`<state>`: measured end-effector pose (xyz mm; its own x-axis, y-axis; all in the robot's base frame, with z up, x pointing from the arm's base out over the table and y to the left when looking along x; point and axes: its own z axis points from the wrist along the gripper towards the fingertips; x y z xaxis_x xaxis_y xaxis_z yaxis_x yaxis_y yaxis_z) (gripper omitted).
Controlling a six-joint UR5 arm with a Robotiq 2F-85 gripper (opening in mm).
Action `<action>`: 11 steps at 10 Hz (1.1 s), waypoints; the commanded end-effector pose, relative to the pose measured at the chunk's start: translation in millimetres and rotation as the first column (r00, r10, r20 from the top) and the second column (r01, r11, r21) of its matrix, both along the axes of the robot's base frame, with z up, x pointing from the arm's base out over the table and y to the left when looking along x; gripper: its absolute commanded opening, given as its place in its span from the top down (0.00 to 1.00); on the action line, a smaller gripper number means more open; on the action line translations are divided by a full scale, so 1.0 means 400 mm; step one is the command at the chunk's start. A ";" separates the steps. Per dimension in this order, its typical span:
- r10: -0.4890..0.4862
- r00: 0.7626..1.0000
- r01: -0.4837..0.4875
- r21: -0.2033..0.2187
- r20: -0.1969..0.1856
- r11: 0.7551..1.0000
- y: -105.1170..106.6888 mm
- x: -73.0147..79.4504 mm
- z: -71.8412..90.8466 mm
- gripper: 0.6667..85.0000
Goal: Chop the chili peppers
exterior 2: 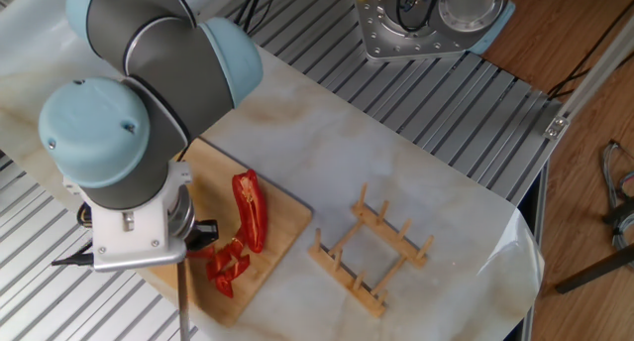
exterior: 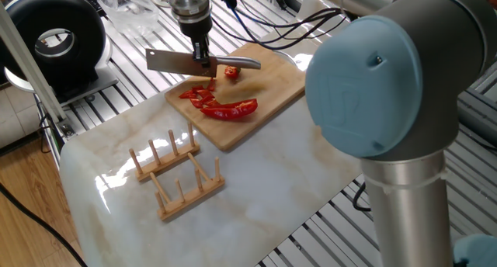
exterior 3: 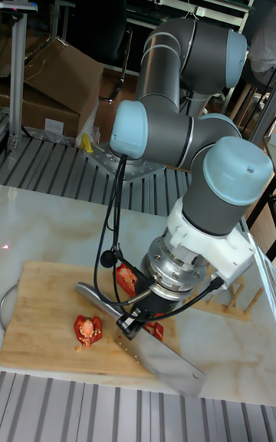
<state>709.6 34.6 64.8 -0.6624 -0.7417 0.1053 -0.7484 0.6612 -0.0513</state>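
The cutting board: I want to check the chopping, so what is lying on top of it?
On the cutting board lie one long chili half, cut red bits and a lone piece. The knife in the claw hides anything beneath its blade.

Pale marble-patterned table with two wooden things resting on it.

The glossy, cream-veined table lies over a ribbed metal frame that shows around its edges. A rectangular light bamboo cutting board lies flat near one end, one corner reaching close to the table's edge. A small wooden dish rack with upright pegs stands apart from the board, nearer the middle of the table; in the other fixed view the rack sits to the board's right.
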 end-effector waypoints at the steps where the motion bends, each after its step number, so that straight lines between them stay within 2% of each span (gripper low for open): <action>1: -0.020 0.999 0.021 0.035 -0.030 0.999 0.033 -0.023 0.004 0.99; 4: -0.034 0.998 0.037 0.050 -0.048 0.998 0.064 -0.044 0.018 0.99; 6: -0.038 0.998 0.040 0.036 -0.050 0.999 0.057 -0.051 0.032 0.99; 8: -0.034 0.999 0.033 -0.029 -0.038 0.999 0.015 -0.067 0.096 0.99; 11: -0.092 0.995 0.091 -0.031 -0.025 0.995 -0.030 -0.120 0.175 0.99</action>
<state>678.8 37.4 106.8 -0.6939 -0.7061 0.1414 -0.7167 0.6963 -0.0400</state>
